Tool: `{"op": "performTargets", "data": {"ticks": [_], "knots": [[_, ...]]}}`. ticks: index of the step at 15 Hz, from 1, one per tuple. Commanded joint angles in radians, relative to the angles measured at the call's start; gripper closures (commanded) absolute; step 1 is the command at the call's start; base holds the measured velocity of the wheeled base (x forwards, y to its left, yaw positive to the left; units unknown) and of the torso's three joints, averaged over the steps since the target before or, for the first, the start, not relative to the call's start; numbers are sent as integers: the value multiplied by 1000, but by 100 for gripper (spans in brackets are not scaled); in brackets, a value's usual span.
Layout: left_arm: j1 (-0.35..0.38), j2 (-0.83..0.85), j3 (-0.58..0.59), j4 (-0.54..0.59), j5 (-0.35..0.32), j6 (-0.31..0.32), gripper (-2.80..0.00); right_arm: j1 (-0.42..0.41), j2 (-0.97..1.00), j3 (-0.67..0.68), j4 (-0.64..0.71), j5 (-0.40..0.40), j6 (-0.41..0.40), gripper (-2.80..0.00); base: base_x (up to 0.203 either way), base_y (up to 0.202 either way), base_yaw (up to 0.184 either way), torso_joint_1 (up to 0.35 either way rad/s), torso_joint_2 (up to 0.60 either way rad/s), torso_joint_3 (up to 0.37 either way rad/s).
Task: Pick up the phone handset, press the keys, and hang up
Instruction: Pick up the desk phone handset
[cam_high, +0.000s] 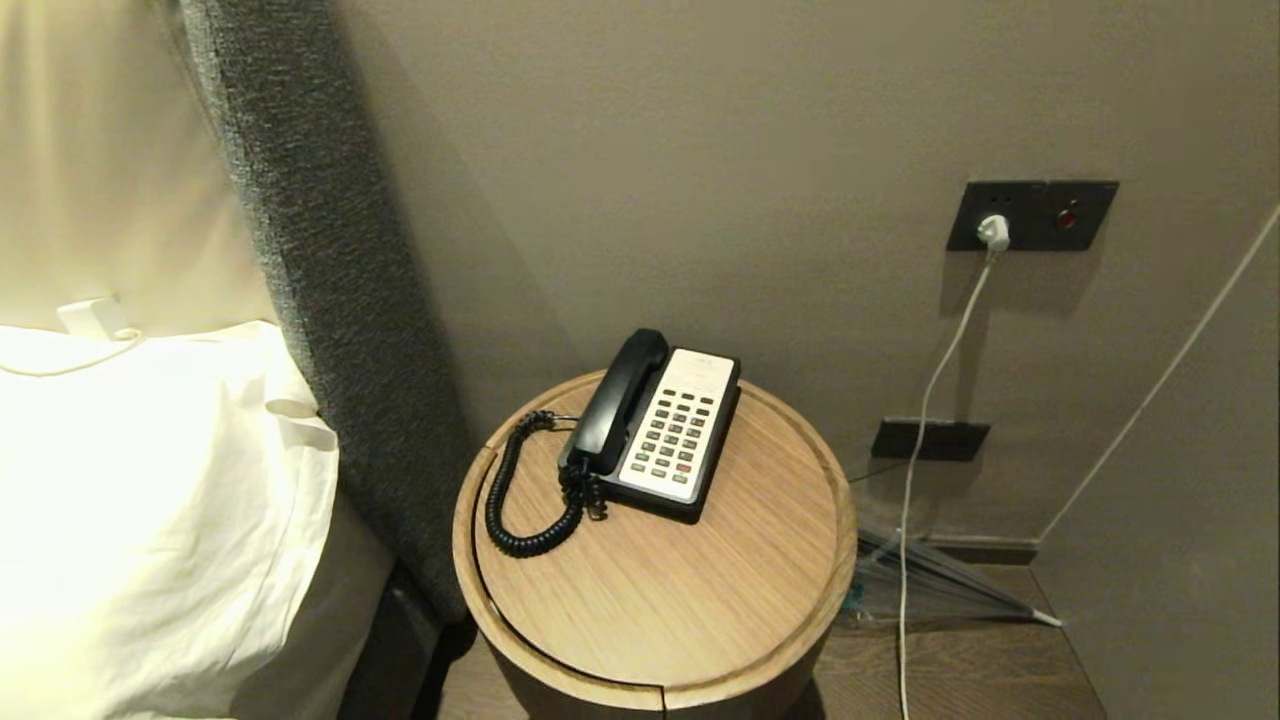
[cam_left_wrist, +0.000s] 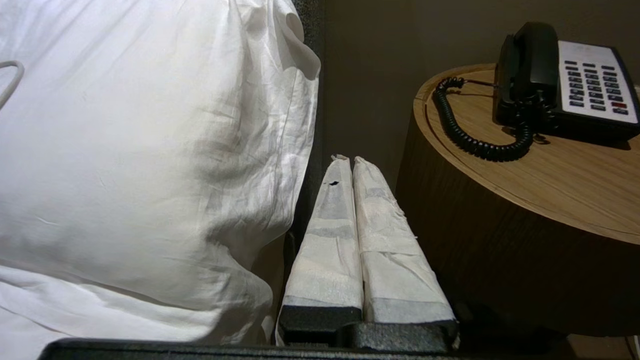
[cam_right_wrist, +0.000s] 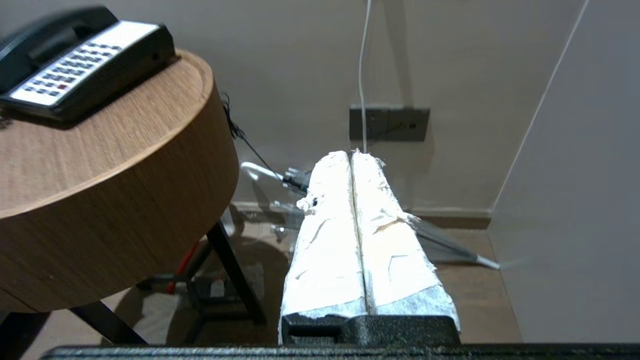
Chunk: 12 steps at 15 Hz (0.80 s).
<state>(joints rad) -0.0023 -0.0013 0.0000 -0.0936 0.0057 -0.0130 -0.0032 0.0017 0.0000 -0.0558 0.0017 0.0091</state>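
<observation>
At centre frame, the glossy curved phone handset (cam_high: 618, 402) is cradled on its base beside the grey keys (cam_high: 675, 425), on a round wood-grain table (cam_high: 700, 600). Left gripper (cam_left_wrist: 348, 159) and right gripper (cam_right_wrist: 351, 153), white-wrapped, are pressed closed, empty.

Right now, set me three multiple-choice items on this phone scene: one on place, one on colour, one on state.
1. Where does the handset lie?
A. on the base's left side
B. on the floor
C. on the pillow

2. What colour is the odd key among the grey keys?
A. green
B. red
C. blue

3. How does the left pincer stand?
A. shut on the cord
B. wide open
C. shut, empty

Answers:
1 A, it sits cradled left of the keypad on the table.
2 B, one red button shows low in the rows.
3 C, its wrapped fingers press together below the table's top, with nothing between.
</observation>
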Motion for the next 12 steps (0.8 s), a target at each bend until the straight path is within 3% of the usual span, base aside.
{"op": "performTargets", "data": {"ticks": [1, 12], "knots": [[-1, 0, 40, 0, 0, -1, 0, 0, 1, 21, -1, 1, 0, 0, 0, 0, 0, 2, 7, -193], [-1, 0, 40, -1, 0, -1, 0, 0, 1, 21, -1, 0, 0, 0, 0, 0, 0, 2, 3, -198]]}}
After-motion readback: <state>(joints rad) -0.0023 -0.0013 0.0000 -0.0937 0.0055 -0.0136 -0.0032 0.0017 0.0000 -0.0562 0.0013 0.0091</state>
